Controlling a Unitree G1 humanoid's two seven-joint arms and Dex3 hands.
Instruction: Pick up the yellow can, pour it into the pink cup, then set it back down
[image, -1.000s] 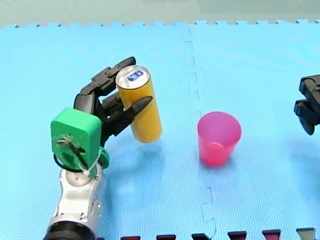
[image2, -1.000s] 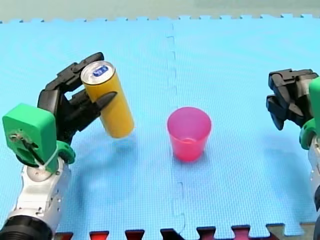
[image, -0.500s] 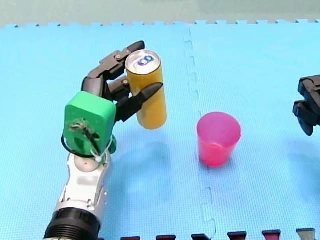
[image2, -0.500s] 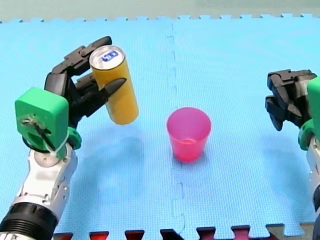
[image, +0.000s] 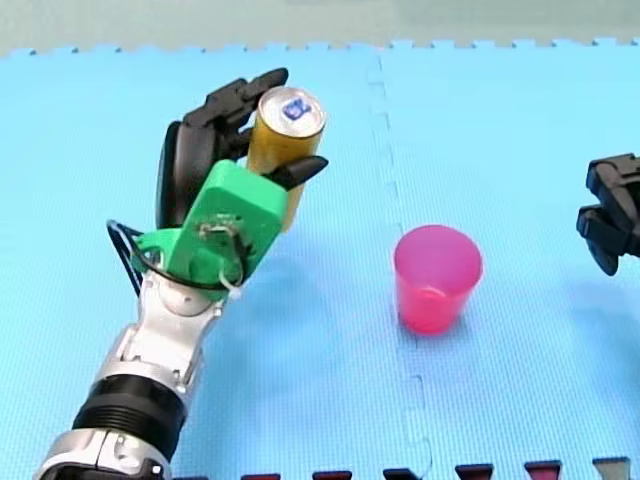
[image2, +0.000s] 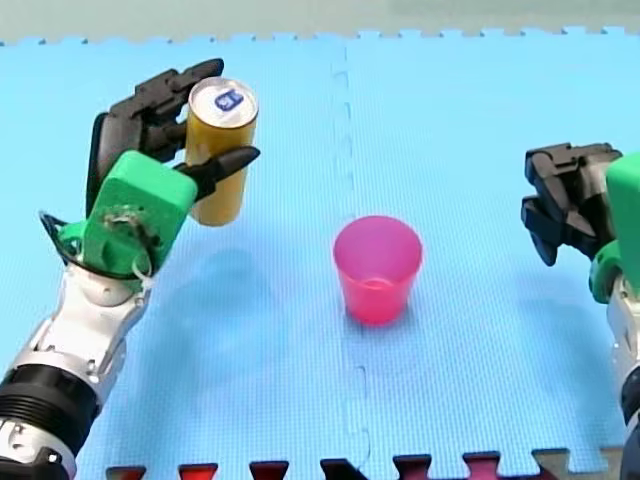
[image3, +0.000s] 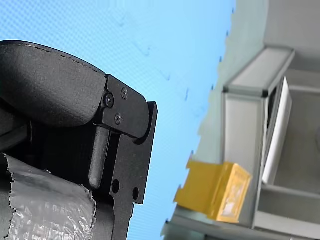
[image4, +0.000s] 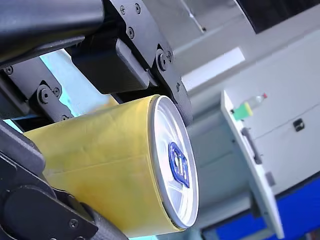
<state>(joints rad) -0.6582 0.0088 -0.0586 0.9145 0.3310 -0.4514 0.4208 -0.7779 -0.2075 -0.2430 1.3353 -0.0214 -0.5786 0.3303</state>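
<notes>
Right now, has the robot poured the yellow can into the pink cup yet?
Not yet. Done: left hand holds the yellow can off the mat. In hand: can beside the pink cup, not over it. Left: pouring, setting down. Right hand, open, at the mat's right.

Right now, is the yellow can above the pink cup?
No, the left hand holds the yellow can well left of the pink cup; the right hand is far right.
</notes>
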